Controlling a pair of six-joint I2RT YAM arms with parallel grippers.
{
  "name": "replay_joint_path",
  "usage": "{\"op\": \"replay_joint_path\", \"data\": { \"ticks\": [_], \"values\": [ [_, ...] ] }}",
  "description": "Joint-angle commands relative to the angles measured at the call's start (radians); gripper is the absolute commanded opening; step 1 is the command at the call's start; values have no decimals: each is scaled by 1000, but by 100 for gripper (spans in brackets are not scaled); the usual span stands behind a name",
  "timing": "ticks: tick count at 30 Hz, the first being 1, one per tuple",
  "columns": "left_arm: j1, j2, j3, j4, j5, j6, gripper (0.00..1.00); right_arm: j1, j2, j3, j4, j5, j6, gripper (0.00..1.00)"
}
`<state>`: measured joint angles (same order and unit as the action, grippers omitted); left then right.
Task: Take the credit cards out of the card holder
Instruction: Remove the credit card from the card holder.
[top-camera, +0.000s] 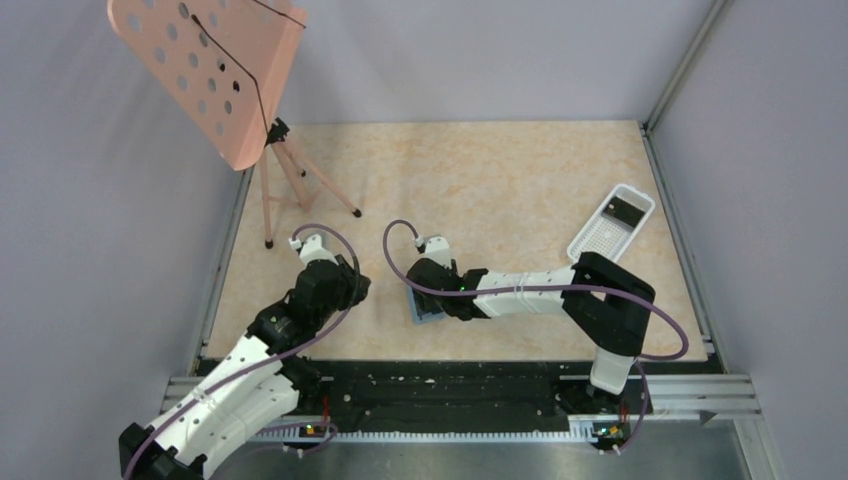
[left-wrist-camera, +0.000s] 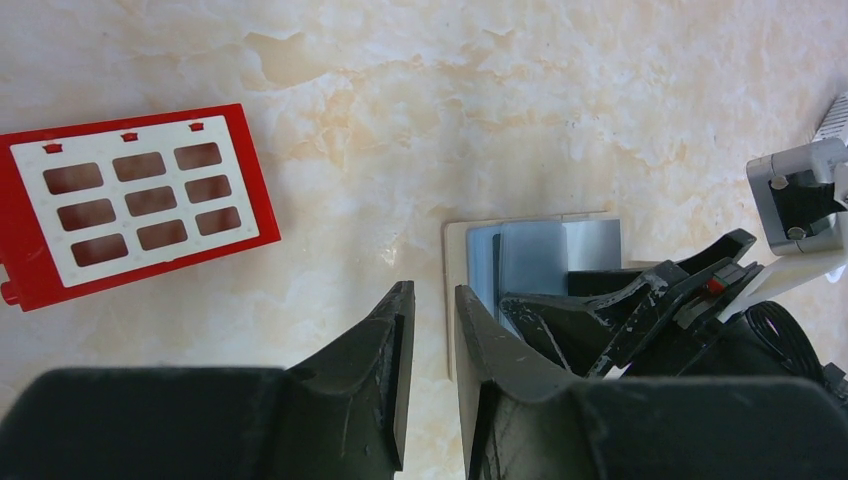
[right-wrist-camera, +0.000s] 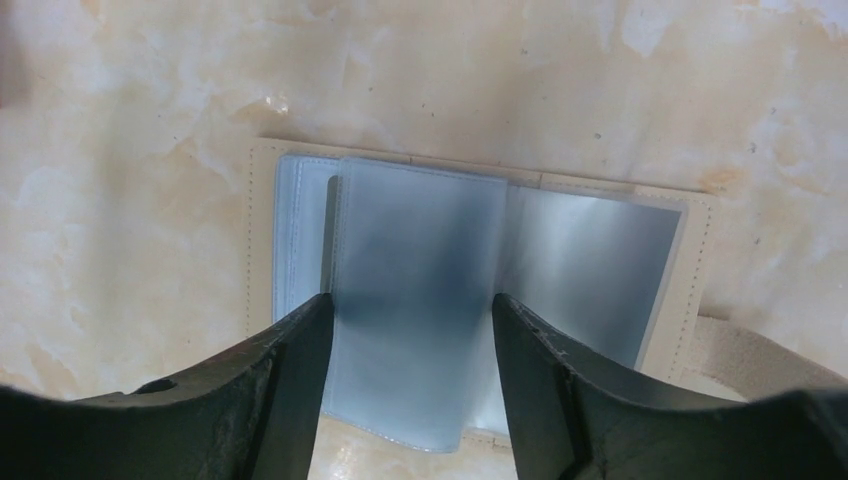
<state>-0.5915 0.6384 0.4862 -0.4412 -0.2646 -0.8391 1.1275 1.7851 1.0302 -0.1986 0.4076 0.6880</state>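
Observation:
The card holder (right-wrist-camera: 600, 270) lies open on the table, its light blue clear sleeves up and a tan border around them. One translucent blue sleeve (right-wrist-camera: 415, 300) stands up from it. My right gripper (right-wrist-camera: 410, 325) is open and straddles this sleeve, one finger on each side. In the top view the right gripper (top-camera: 432, 298) sits over the holder (top-camera: 424, 312). My left gripper (left-wrist-camera: 432, 300) has a narrow gap with nothing in it and hovers to the left of the holder. I see no card plainly in the sleeves. A dark card (top-camera: 626, 210) lies in the white tray (top-camera: 598, 238).
A red-and-white grid piece (left-wrist-camera: 130, 200) lies left of the left gripper. A pink perforated stand on a tripod (top-camera: 215, 70) is at the back left. The white tray is at the right, near the metal side rail.

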Motion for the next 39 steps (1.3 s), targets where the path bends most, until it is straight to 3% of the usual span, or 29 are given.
{"op": "replay_joint_path", "data": {
  "ticks": [1,6,15,30,39],
  "values": [
    [4,-16,-8,-4,-19,4,27,15,23,32,-18,38,-1,53],
    [3,-5,-33,55,51,14,31,17,0,18,4,20,7,40],
    [3,242,-61,214,348,-44,28,15,-45,-60,117,-33,25,33],
    [4,515,-35,378,416,-76,26,-58,-156,-252,283,-183,82,32],
    [3,662,-4,471,477,-70,21,-73,-207,-276,303,-229,95,32]
  ]
}}
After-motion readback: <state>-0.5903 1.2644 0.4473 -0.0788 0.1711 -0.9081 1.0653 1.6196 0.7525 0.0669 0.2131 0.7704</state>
